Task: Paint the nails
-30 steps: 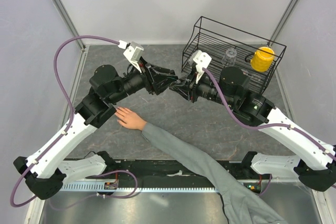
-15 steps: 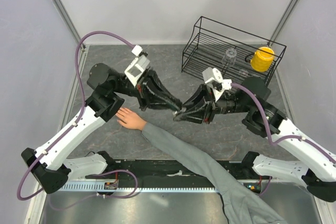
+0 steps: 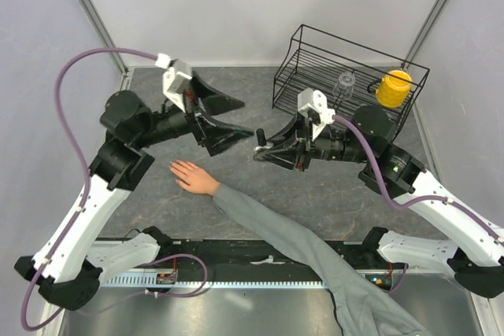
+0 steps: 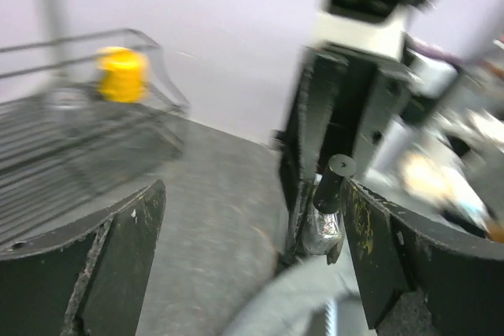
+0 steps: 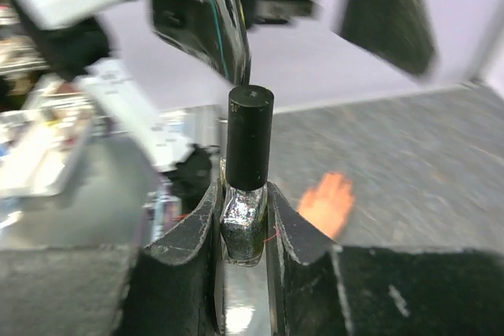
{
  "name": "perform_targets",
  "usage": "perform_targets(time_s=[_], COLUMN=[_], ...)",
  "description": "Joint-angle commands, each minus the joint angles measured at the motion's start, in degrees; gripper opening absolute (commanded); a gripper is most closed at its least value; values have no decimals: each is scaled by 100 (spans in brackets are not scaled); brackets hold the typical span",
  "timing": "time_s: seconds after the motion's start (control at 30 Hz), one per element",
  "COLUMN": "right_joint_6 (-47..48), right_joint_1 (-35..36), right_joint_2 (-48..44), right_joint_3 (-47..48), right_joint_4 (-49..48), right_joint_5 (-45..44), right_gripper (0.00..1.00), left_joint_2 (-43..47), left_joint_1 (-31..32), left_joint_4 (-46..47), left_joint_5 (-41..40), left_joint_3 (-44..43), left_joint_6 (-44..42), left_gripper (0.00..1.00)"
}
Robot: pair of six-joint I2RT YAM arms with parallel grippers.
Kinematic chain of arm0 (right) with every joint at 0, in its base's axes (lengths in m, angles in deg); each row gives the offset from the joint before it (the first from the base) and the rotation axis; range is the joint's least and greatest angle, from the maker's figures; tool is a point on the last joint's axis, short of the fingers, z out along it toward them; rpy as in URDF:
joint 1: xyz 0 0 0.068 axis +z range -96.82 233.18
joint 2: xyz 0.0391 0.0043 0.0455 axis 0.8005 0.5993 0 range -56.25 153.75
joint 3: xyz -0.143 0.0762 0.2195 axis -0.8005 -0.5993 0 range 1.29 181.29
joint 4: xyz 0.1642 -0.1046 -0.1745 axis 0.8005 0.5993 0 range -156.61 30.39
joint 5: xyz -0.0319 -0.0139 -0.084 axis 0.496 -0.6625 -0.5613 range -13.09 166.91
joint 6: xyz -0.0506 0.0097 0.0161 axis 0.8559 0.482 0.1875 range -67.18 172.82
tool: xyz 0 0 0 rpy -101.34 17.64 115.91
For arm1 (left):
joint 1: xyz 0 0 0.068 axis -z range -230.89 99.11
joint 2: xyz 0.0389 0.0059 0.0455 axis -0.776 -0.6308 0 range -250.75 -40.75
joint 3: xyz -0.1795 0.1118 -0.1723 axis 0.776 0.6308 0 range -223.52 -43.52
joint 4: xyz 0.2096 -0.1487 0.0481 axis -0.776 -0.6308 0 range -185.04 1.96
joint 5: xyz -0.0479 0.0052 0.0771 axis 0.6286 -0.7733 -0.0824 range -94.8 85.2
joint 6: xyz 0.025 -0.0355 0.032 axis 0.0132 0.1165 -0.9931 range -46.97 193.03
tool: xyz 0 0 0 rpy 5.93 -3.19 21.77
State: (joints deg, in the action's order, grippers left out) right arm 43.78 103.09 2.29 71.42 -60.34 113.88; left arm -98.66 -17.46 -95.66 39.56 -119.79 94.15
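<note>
Right gripper (image 3: 261,150) clamped on small silvery glass bottle (image 5: 244,230), its black cylindrical cap (image 5: 250,138) pointing up, wide-open left gripper (image 3: 245,117) apart; nails on pale bare hand (image 3: 191,176) lie flat below-behind left jaws, nearer them.

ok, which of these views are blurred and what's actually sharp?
Top external: sharp except the moving left arm, evenly lit. Left wrist: wire rack and yellow cup heavily smeared, small bottle soft too. Right wrist: the bottle is crisp, clamped in the right end effector, but the hand and everything behind it are blurred.
</note>
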Motion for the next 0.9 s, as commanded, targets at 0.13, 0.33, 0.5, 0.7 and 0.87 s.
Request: perform_targets(time_s=[0.13,0.33,0.5,0.7,0.87], right_joint_6=[833,842,869,869,807], right_joint_1=[71,71,71,71,71], right_joint_2=[684,702,623,518,412], right_joint_3=[695,774,757,704,678], right_joint_4=[772,666,692,675,613], right_joint_5=[-2685,-2906,-2959,-3003,-3012], right_gripper=[0,0,0,0,0], left_joint_2=[447,131,-27,-133,-168], left_joint_1=[451,1138,1376,1421,1421], left_joint_4=[542,586,551,402,357], left_joint_5=[-3008,-4022,-4417,-4315,-3611], left_joint_3=[455,394,420,429,481], left_joint_6=[200,-283,-328,-127,93], left_gripper=[77,67,63,50,52])
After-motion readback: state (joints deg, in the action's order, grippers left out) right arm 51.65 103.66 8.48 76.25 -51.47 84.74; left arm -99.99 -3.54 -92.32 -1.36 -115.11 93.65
